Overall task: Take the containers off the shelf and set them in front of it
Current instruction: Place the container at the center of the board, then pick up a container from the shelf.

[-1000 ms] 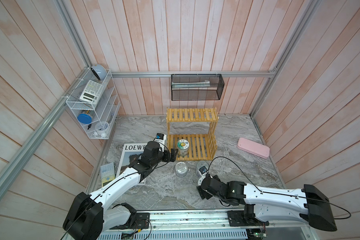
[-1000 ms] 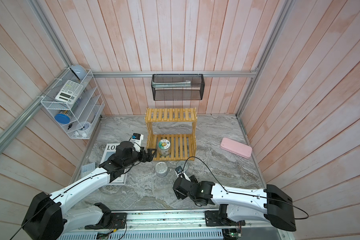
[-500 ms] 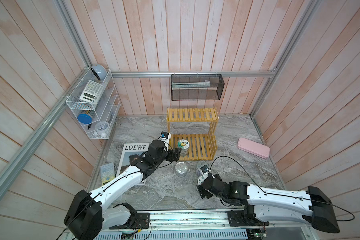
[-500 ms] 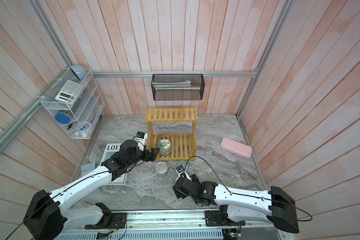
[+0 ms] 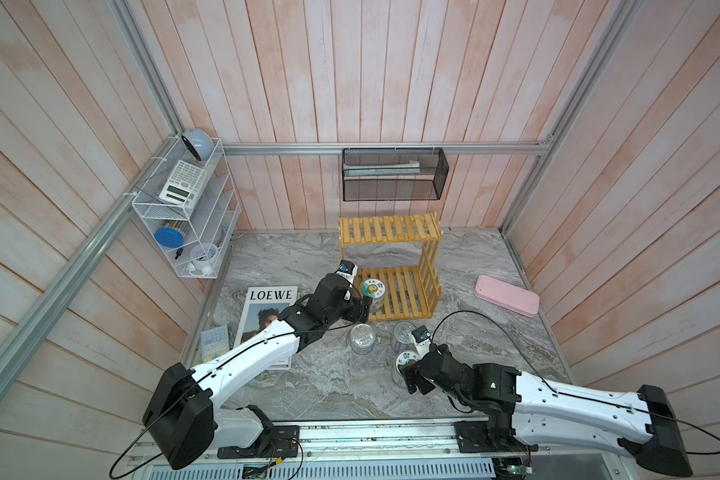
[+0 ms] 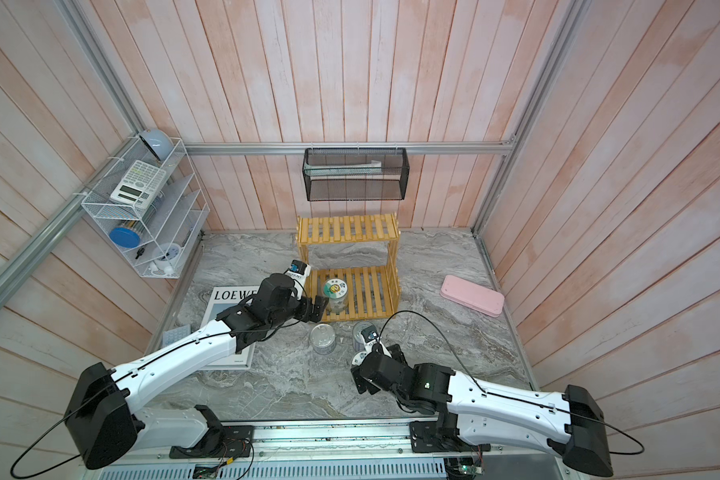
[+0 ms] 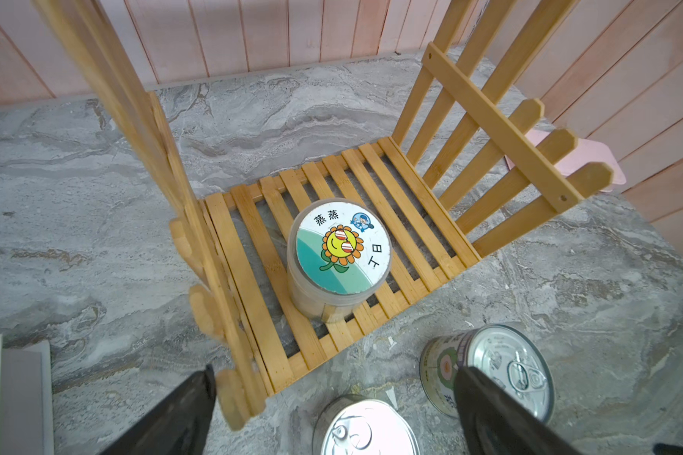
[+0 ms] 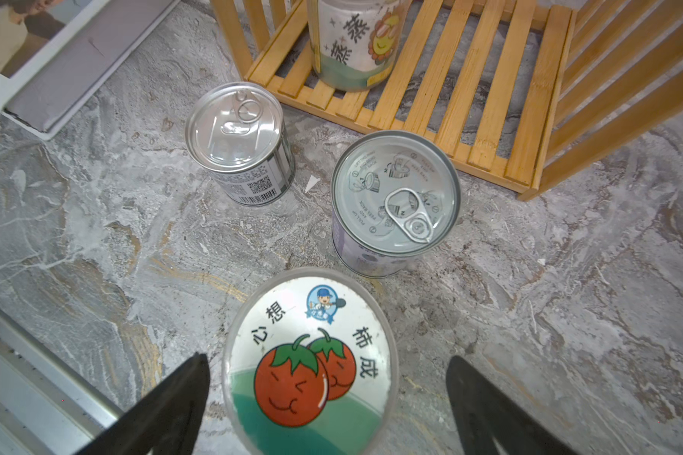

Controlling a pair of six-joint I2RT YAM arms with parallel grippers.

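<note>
- The left fingers (image 7: 182, 409) stood wide apart and empty, low in front of the shelf (image 7: 375, 185). They were aimed at the sunflower-lid jar (image 7: 342, 246), the only container on it, standing on its lower tier.
- One of those fingers sat just beside the shelf's near side post. Driven straight in, it would likely catch the post and shove the light rack, jar and all.
- The other hung over the purple-label tin (image 7: 497, 346), with the white-label tin (image 7: 365, 429) close by. Both stood on the counter (image 5: 308, 386) just in front of the shelf's edge, so a low approach or a low carry-out could knock one over.
- The right fingers (image 8: 174, 402) were spread wide on either side of the tomato-lid jar (image 8: 312, 366), which stood upright on the counter near the purple-label tin.
- One finger looked very close to that jar's wall; whether it touched could not be told. A skewed pull-back might tip the jar against the tin.
- The glass would probably be slick, so a grip near the lid could slide.
</note>
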